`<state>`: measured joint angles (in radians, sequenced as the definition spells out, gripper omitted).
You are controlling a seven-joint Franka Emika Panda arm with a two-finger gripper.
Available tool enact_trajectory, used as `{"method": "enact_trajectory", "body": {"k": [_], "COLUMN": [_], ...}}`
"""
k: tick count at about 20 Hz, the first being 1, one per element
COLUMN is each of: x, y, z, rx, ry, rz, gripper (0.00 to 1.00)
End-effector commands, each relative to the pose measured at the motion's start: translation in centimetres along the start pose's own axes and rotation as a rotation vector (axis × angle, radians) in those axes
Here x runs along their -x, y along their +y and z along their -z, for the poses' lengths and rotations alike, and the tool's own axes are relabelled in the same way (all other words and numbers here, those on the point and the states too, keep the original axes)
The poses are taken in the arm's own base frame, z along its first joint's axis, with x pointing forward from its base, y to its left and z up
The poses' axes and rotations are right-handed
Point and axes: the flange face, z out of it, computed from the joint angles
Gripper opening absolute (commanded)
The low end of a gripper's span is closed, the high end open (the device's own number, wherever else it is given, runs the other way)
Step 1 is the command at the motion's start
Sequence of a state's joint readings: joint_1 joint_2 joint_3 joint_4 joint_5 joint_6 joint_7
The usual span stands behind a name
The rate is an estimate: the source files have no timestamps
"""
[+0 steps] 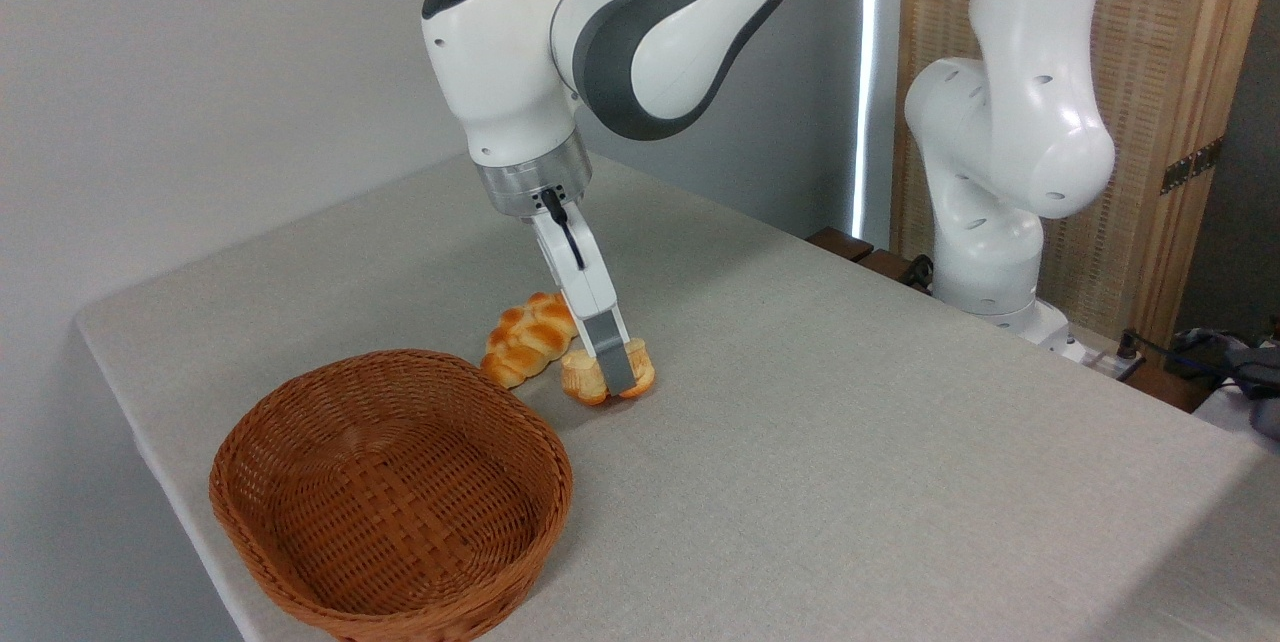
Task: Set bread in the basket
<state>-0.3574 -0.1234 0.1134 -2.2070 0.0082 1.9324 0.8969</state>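
The bread [585, 377] is a small round pale golden bun on the table, just right of the basket's far rim. My gripper [618, 372] has come down around it. The near grey finger [612, 362] lies across the bun's front, the other finger is hidden behind it, and the jaws are still closing around the bun. The bun's underside still seems to touch the tablecloth. The basket [300, 402], oval reddish-brown wicker, stands empty at the front left, close to the table's edge.
A braided orange-brown loaf [528, 337] lies right behind the bun, touching it, between the bun and the basket's rim. The grey tablecloth [850, 442] stretches to the right. The arm's white base [990, 252] stands at the back right.
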Motion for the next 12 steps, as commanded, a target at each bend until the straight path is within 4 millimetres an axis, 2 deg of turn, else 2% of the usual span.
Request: {"method": "enact_trajectory", "body": {"k": [1,12], "x": [0.2,0.5], "y": [-0.1,-0.2], "z": [0.1,1.7], "rx": [-0.012,-0.029], "ry": [-0.003,0.017], "rz": [0.001,0.012], "gripper": [0.36,0.36]}}
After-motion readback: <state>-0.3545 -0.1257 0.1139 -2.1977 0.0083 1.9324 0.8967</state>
